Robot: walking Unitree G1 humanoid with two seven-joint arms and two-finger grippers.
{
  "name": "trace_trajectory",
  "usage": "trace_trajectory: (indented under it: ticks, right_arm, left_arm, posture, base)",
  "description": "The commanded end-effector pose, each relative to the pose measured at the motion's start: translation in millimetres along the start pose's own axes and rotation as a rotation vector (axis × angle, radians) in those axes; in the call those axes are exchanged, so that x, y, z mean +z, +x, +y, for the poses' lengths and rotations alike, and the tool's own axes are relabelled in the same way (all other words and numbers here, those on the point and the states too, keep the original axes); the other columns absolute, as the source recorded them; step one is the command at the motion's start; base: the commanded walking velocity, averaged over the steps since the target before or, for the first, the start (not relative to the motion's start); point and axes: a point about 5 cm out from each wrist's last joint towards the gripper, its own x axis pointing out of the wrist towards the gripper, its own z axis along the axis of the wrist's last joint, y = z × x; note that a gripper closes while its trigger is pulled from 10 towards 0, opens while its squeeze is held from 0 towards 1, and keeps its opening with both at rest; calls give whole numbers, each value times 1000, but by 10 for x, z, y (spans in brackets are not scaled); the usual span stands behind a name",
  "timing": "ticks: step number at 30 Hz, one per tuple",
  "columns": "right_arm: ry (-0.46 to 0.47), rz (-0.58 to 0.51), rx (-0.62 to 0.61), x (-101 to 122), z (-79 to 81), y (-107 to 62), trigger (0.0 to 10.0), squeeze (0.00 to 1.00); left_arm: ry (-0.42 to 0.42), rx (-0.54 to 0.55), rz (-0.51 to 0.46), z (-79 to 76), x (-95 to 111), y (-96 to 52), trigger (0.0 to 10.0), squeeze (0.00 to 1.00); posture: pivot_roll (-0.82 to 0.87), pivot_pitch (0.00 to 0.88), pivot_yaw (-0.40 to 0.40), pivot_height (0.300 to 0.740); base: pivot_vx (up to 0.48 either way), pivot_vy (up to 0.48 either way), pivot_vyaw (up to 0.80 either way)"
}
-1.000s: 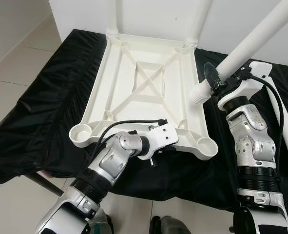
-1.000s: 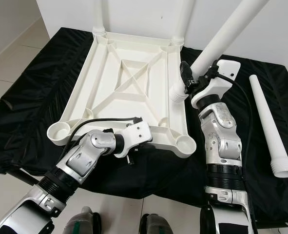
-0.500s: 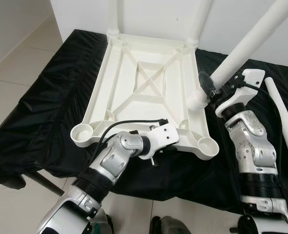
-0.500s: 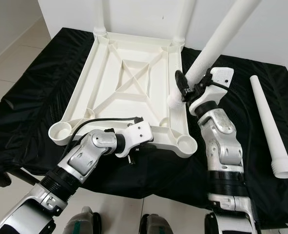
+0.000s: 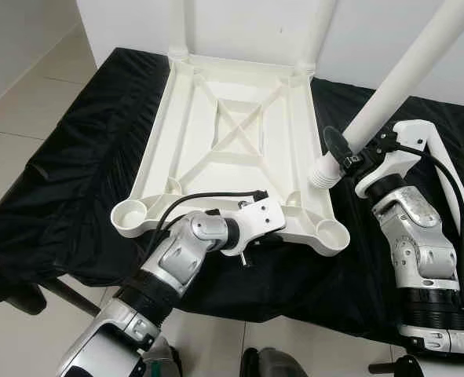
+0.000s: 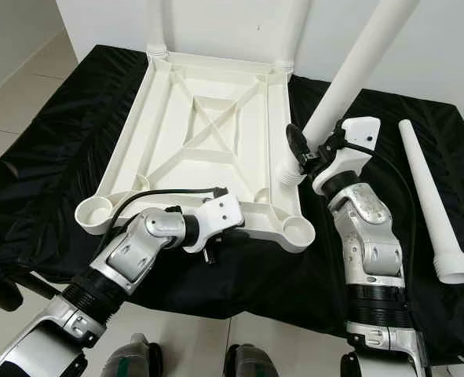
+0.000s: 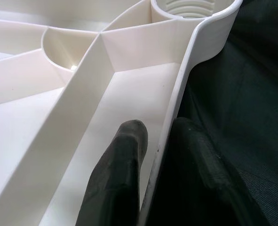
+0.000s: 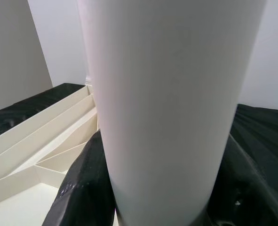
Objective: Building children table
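The white plastic tabletop (image 5: pixel 232 133) lies upside down on a black cloth, with two legs standing in its far corner sockets. My left gripper (image 7: pixel 160 155) is shut on the tabletop's near rim, one finger inside the rim and one outside. My right gripper (image 5: pixel 343 153) is shut on a long white leg (image 5: pixel 396 78) that tilts up to the right. The leg's ribbed lower end (image 5: pixel 322 169) hangs just above the tabletop's right rim. The near-right socket (image 5: pixel 331 233) and the near-left socket (image 5: pixel 131 214) are hollow.
Another white leg (image 6: pixel 432 204) lies loose on the cloth at the far right. The black cloth (image 5: pixel 74 157) drapes over the table edges, with pale floor tiles (image 5: pixel 27 102) to the left. A white wall stands behind the table.
My right gripper has swung the leg steeper and brought its ribbed end lower, beside the tabletop's right rim. The left gripper has kept its hold on the near rim.
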Motion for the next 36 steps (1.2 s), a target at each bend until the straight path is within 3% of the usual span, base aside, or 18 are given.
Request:
trace_trajectory:
  ticks: [1, 15, 16, 21, 22, 36]
  right_arm:
    - [-9, -14, 11, 41, 18, 20, 10000, 0]
    - [-25, 26, 31, -5, 11, -87, 10000, 0]
    - [-26, 25, 27, -3, 7, -91, 10000, 0]
    - [-27, 22, 22, 1, 7, -93, 10000, 0]
    - [-26, 21, 21, 2, 10, -94, 10000, 0]
    - [-18, 16, 20, 8, 34, -109, 10000, 0]
  left_arm:
    - [-2, 82, 11, 53, -22, -21, 10000, 0]
    - [40, 41, -7, 25, 27, -2, 10000, 0]
    - [33, 32, -14, 21, 39, 6, 10000, 1000]
    - [33, 29, -19, 23, 60, 17, 10000, 1000]
    - [43, 25, -25, 21, 85, 24, 10000, 0]
    - [73, -12, -62, -49, 220, 129, 10000, 0]
  posture:
    - [-5, 61, -66, 740]
    - [-17, 58, -56, 740]
    - [-25, 57, -51, 740]
    - [-28, 58, -47, 740]
    - [-28, 57, -46, 740]
    - [-35, 47, -38, 740]
  base:
    - [0, 0, 0]
    - [0, 0, 0]
    - [0, 0, 0]
    - [0, 0, 0]
    - [0, 0, 0]
    - [0, 0, 0]
